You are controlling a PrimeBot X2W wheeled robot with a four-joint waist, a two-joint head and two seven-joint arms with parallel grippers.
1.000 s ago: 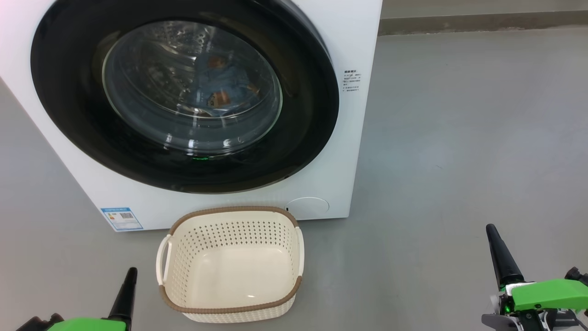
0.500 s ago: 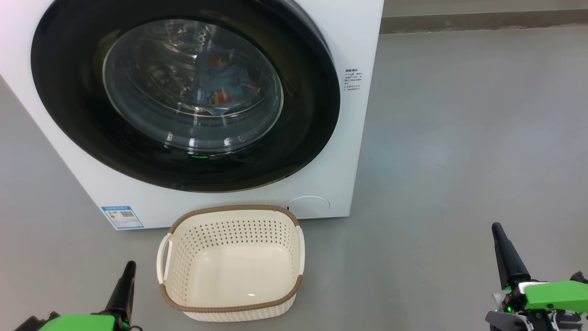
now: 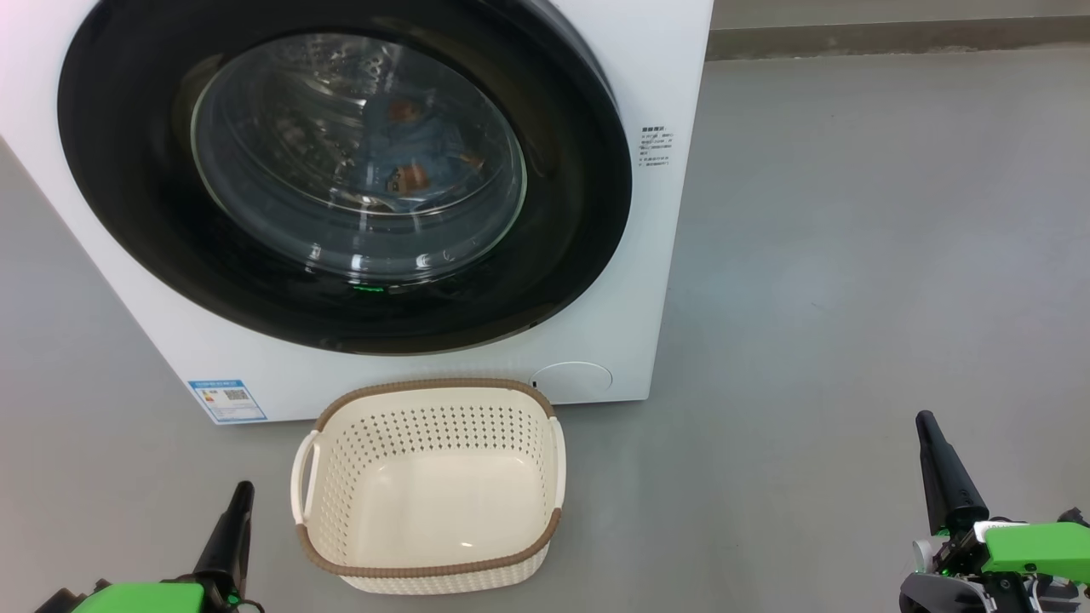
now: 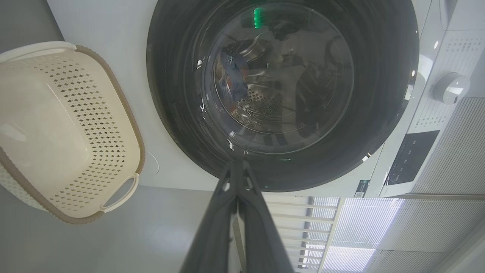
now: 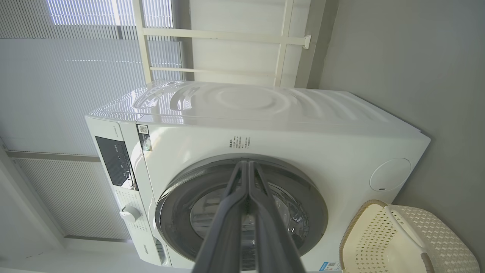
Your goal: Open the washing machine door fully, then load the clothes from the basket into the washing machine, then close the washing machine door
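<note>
The big white washing machine (image 3: 673,255) stands on the grey floor (image 3: 851,255). It looks very heavy, and nothing here needs to lift it. Its round washing machine door (image 3: 128,213) is shut flat against the front. The door has a wide, shiny black rim and a bulging glass middle. It looks hard and stiff, and the rim is likely slippery, so fingers could slide off it. The glass could break, so a push is best put on the black rim, not the glass. I cannot see a handle for pulling it. The basket (image 3: 430,385) sits on the floor just in front of the machine, and it has nothing in it. It looks light and stiff, and its two side handles are the best places to hold it. The clothes (image 3: 409,162) are inside the drum, behind the glass: blue cloth with orange-brown pictures. They are soft and light, and a pinch on a fold would lift them. The left gripper (image 3: 242,498) hangs just left of the basket, and the right gripper (image 3: 928,430) is far off to the right. Both have their fingers pressed together with nothing between them. With the clothes in and the door shut, the job looks done.
</note>
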